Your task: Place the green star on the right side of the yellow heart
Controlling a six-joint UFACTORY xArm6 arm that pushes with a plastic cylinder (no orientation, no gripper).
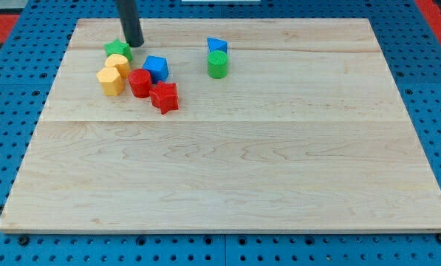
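The approach step appears to be in hand: my tip (pixel 134 43) is set down on the tabletop (pixel 227 170) at the view's top left, just beside the green star (pixel 117 50), which lies to the tip's left and slightly below it, touching or nearly so; contact cannot be settled. No jaws are fitted to this arm, so nothing can be said of them being apart or together; only the dark rod is seen. The yellow heart (pixel 118 65) is taken to be the rounded yellow block just below the star, with a yellow hexagon-like block (pixel 110 80) below and left of it, though the two yellow shapes are hard to tell apart at this size. To the lower right of the tip sit a red cylinder (pixel 139 83), a blue cube (pixel 156 68) and a red star (pixel 165 97); farther right, a blue triangle (pixel 217 46) and a green cylinder (pixel 218 64). The next move is judged to call for the star to be pushed rightward and down around the heart, into a gap crowded by the red cylinder and blue cube. The rod's upper part is cut off by the view's top.
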